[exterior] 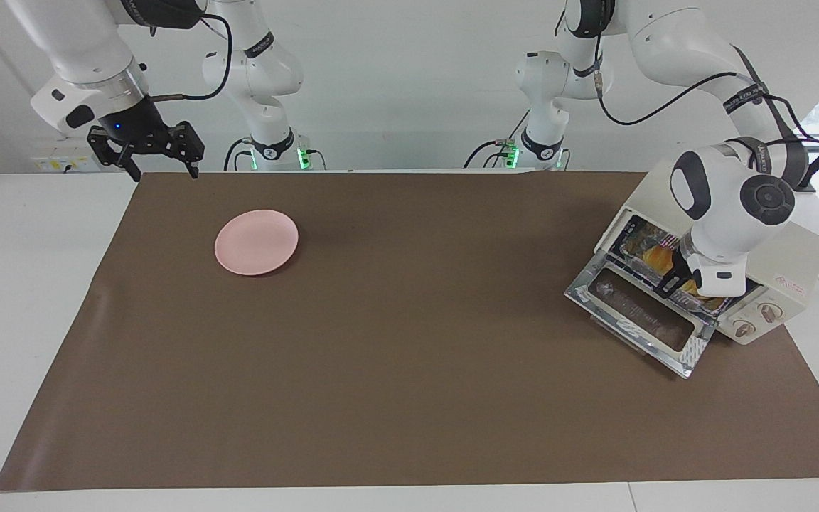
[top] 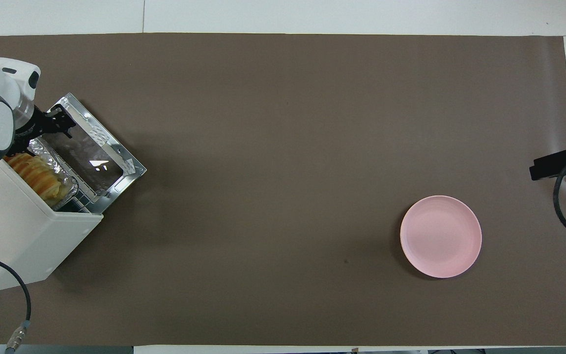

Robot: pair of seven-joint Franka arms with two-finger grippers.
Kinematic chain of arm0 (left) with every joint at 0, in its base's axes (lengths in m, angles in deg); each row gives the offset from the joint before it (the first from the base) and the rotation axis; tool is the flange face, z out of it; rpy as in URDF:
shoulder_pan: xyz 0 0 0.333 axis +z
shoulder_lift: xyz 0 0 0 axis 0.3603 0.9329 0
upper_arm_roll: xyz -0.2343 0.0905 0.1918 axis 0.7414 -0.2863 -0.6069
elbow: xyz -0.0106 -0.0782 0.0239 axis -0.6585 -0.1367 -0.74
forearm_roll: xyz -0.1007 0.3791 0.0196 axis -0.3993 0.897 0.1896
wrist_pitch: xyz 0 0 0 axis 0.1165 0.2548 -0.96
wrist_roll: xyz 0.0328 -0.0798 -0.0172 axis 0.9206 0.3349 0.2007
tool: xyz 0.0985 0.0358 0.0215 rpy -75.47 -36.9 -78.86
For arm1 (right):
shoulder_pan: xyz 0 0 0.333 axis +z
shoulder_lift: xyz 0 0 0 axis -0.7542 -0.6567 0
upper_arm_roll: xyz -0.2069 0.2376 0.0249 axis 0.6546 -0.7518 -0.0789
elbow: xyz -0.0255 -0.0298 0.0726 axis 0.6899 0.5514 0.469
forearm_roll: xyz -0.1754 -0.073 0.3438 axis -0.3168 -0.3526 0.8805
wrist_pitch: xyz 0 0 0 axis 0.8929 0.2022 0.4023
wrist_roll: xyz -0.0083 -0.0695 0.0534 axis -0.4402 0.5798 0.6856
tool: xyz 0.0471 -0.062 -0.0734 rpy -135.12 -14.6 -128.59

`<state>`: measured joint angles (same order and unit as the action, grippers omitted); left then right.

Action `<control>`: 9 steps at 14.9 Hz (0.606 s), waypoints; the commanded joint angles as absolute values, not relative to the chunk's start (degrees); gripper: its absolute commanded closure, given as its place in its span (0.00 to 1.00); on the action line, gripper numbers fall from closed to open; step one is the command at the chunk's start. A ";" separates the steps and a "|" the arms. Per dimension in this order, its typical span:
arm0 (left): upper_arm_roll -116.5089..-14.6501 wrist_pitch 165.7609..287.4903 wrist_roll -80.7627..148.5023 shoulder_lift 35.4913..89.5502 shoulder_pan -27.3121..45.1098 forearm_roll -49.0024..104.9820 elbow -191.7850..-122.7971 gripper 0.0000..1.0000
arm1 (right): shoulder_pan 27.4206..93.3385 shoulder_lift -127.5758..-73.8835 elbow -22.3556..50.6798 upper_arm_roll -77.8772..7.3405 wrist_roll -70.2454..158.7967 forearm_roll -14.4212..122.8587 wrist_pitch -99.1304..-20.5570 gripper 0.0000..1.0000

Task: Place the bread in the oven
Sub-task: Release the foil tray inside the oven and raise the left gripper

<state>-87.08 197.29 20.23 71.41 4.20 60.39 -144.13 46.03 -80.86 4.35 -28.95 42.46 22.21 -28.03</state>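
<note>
The cream-white oven [exterior: 790, 259] stands at the left arm's end of the table with its glass door [exterior: 640, 313] dropped open. The golden ridged bread [exterior: 655, 254] lies in a crinkled foil tray [exterior: 632, 238] inside the oven mouth; it also shows in the overhead view [top: 35, 174], with the oven [top: 22, 236] around it. My left gripper [exterior: 676, 281] is at the oven mouth, over the door's hinge edge and right beside the bread and tray; it also shows in the overhead view [top: 52, 124]. My right gripper [exterior: 162, 169] waits open and empty, raised over the right arm's end of the table.
A round pink plate [exterior: 257, 242] lies empty on the brown mat toward the right arm's end, also seen in the overhead view [top: 440, 243]. The oven's open door [top: 91, 147] juts out over the mat. A black cable [top: 15, 290] runs from the oven.
</note>
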 commanded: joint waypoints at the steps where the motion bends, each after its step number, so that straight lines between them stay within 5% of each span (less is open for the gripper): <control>1: -87.33 197.05 22.94 70.04 2.13 63.50 -141.01 0.00 | 45.18 -79.76 5.33 -29.30 43.48 22.93 -28.03 0.00; 9: -86.01 181.78 44.28 58.36 1.96 57.44 -138.62 0.00 | 45.18 -79.76 5.33 -29.30 43.48 22.93 -28.03 0.00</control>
<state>-86.55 185.88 39.68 61.95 2.03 58.86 -137.63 46.03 -80.86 4.35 -28.95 42.46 22.21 -28.03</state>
